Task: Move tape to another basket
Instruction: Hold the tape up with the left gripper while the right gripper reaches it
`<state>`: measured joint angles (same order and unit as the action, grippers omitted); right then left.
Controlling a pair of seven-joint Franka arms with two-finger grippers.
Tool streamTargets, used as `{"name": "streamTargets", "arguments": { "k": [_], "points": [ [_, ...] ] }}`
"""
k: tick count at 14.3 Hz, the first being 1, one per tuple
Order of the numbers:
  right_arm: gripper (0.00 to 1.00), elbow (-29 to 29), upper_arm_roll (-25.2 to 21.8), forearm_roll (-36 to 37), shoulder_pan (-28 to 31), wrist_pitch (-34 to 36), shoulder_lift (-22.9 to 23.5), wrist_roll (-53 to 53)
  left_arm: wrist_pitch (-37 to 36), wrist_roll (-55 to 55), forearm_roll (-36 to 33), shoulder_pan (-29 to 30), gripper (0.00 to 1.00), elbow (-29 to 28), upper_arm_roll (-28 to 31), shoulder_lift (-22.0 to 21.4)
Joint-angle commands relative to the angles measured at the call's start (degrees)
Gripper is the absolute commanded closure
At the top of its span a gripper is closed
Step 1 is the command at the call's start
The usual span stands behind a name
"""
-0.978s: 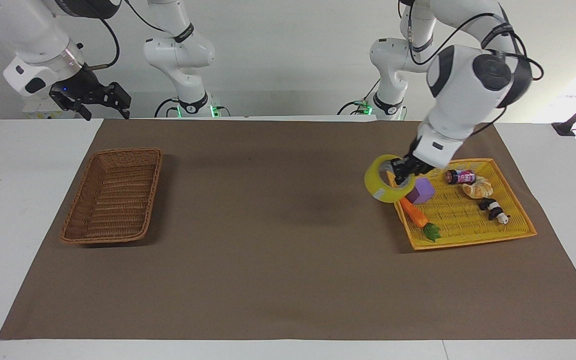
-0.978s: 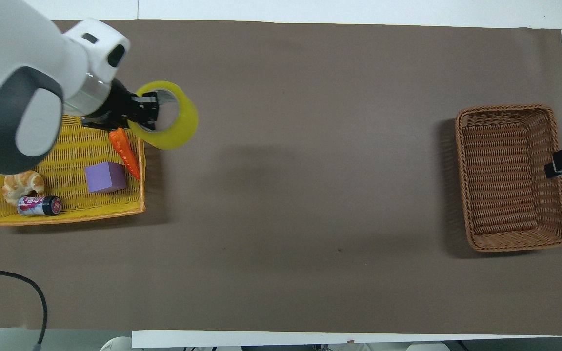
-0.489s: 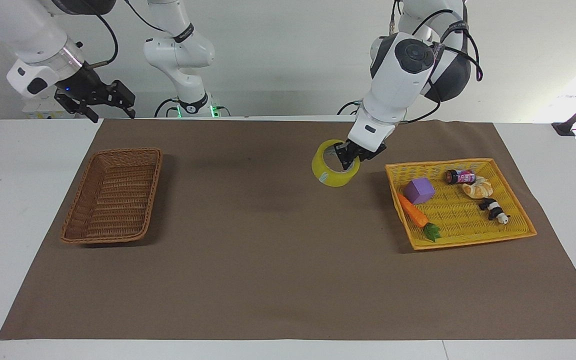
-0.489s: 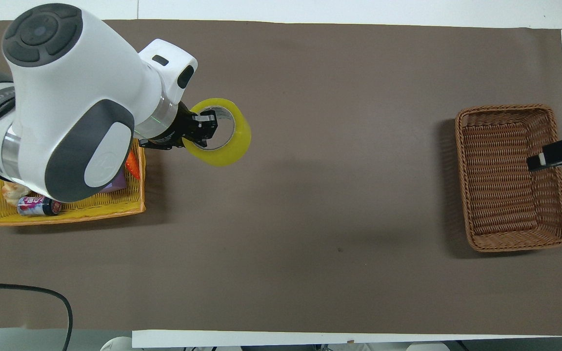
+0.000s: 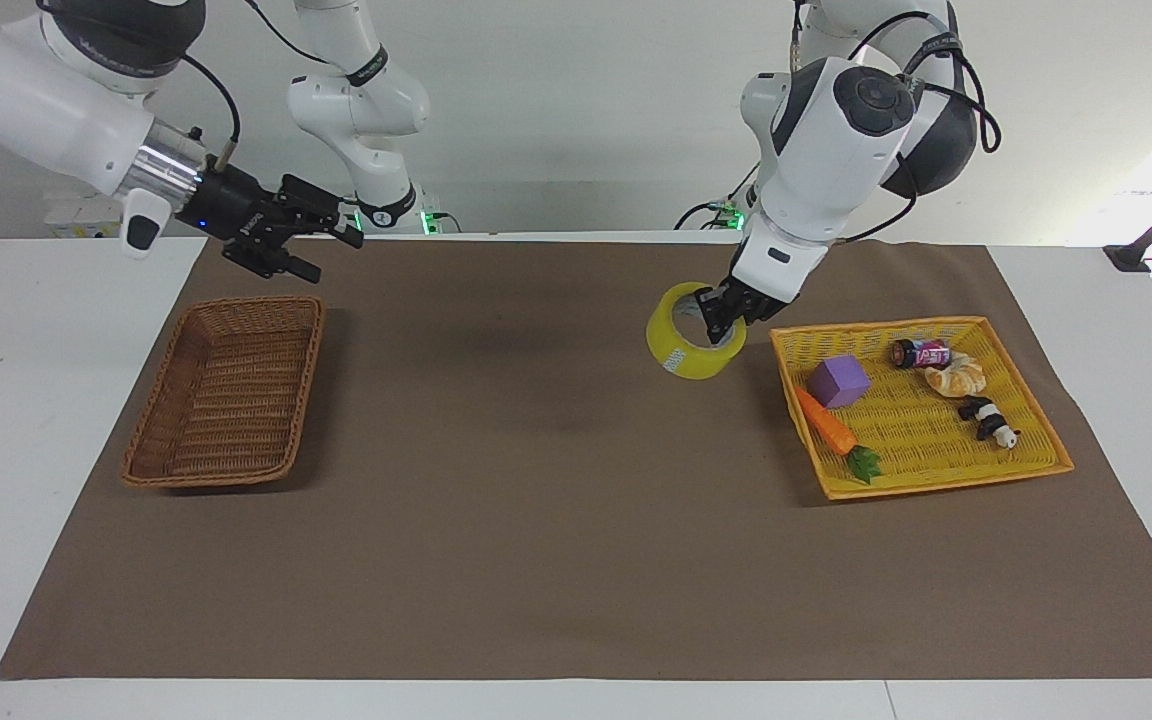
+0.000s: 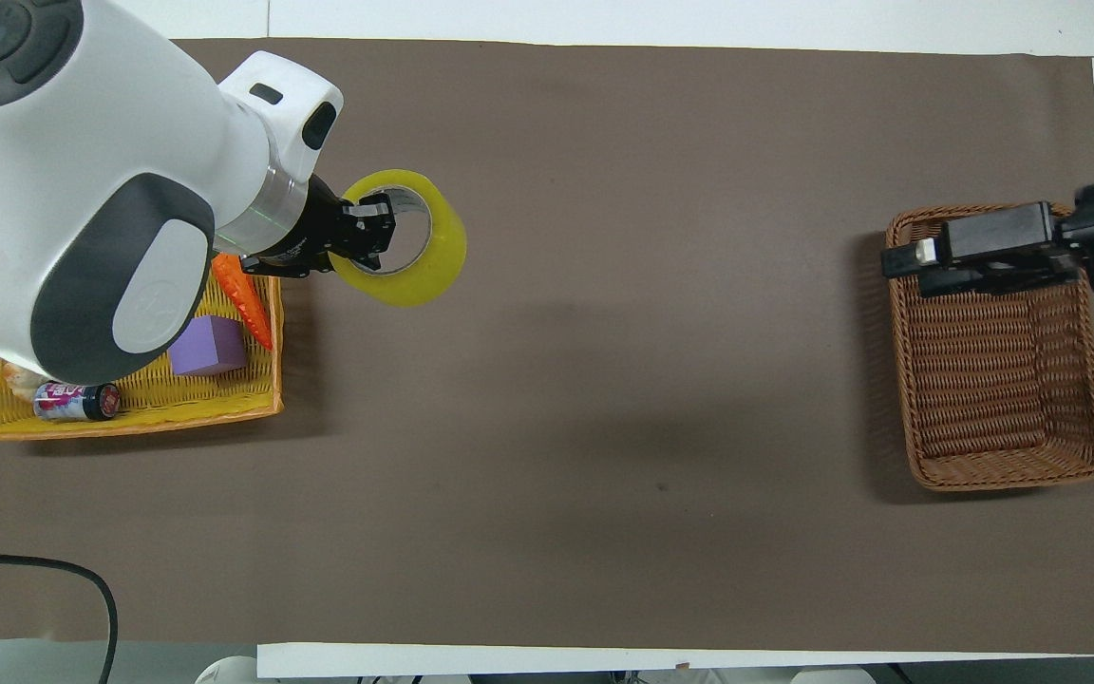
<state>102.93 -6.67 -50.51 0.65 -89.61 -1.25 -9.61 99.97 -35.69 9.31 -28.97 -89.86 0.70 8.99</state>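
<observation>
Left gripper [image 5: 719,322] clamps the wall of the yellow translucent tape roll [image 5: 693,333], held over brown mat beside the yellow woven tray [image 5: 1034,462]. Right gripper [image 5: 328,242] spread apart in the air, near the brown wicker basket [image 5: 233,474].

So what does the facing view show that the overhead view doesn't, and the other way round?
Only the facing view shows the toy panda in the yellow tray, the whole croissant, both arm bases, and that the tape hangs above the mat.

Only the overhead view looks straight down through the tape's core and shows the right gripper over the basket rim.

Both show the left gripper shut on the tape beside the tray, the right gripper open, the purple cube, carrot and can.
</observation>
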Motion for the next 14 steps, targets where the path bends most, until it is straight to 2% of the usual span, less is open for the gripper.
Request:
{"name": "streamTargets", "arguments": {
  "k": [1, 3, 11, 14],
  "points": [
    [0.0, 5.2, 0.2, -11.5, -3.5, -6.8, 0.1, -1.5, -0.2, -1.0, 1.0, -0.5, 1.0, -0.2, 0.2, -1.2],
    [0.0, 6.4, 0.2, -18.5, -7.7, -10.7, 1.3, -1.6, 0.0, -1.6, 1.0, -0.5, 1.0, -0.2, 0.1, -1.2],
    [0.0, 6.8, 0.2, -37.2, -26.5, -32.9, 10.1, -4.4, 0.2, -3.8, 1.1, -0.5, 0.98, -1.3, 0.0, -1.5],
    [0.0, 6.0, 0.2, -41.3, -31.6, -39.8, 11.4, -4.2, 0.0, -3.6, 1.1, 0.0, 0.96, -2.9, 0.0, -2.6]
  ]
}}
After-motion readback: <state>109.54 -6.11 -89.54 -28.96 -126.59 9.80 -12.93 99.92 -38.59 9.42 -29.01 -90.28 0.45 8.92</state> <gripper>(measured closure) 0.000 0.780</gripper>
